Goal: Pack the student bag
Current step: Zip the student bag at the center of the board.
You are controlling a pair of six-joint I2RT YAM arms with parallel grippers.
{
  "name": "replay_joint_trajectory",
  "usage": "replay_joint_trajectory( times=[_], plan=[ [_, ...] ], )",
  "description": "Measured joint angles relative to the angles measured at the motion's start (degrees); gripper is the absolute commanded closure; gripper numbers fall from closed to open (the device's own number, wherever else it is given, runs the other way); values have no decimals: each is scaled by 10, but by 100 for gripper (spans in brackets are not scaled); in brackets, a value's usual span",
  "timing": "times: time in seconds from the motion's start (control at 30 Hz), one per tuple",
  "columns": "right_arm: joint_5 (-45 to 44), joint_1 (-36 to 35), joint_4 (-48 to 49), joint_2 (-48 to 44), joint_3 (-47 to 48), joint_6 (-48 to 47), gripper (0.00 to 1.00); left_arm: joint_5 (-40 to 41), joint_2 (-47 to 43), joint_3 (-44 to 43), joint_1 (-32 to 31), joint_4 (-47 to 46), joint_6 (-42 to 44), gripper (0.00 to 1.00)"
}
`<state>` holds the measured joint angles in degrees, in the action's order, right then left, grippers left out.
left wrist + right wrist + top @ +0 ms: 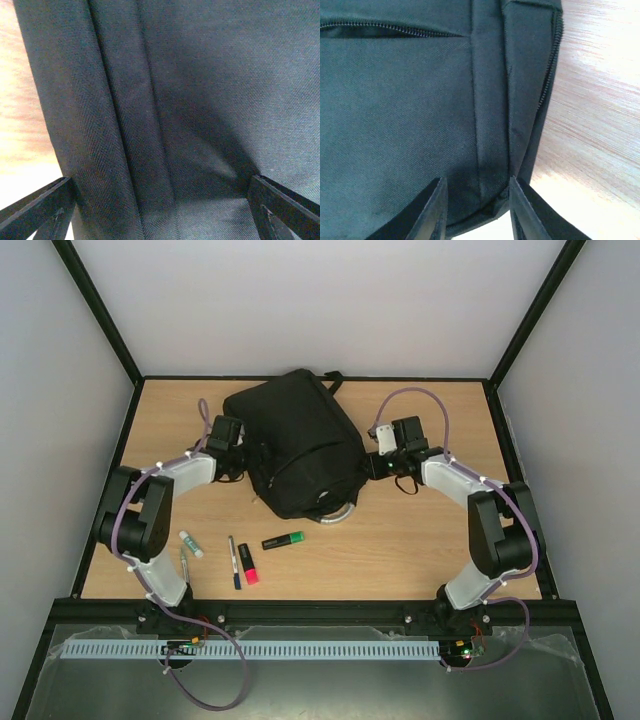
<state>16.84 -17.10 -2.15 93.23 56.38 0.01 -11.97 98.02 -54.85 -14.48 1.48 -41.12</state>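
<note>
The student bag (300, 440) is a large black backpack lying flat in the middle of the table, its grey loop handle (341, 512) pointing toward the arms. My left gripper (245, 455) is at the bag's left side. In the left wrist view it (160, 187) is open wide, with black fabric (190, 100) filling the space between the fingers. My right gripper (372, 462) is at the bag's right side. In the right wrist view it (477, 184) is closing on a fold of the bag's edge (492, 150), beside a zip (550, 75).
In front of the bag lie a green highlighter (283, 539), a pink highlighter (248, 567), a black marker (234, 561), a white glue stick (190, 544) and a thin pen (184, 566). A black frame borders the wooden table (420, 540).
</note>
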Motion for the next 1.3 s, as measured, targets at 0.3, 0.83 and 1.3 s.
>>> replay_joint_trajectory(
  times=[0.3, 0.83, 1.3],
  plan=[
    [-23, 3, -29, -20, -31, -12, 99, 32, 71, -88, -71, 3, 35, 9],
    [-187, 3, -170, -296, -134, -150, 56, 42, 91, -120, -195, 25, 107, 11],
    [-57, 160, -195, -83, 38, -111, 33, 63, -17, -54, -195, 32, 89, 10]
  ],
)
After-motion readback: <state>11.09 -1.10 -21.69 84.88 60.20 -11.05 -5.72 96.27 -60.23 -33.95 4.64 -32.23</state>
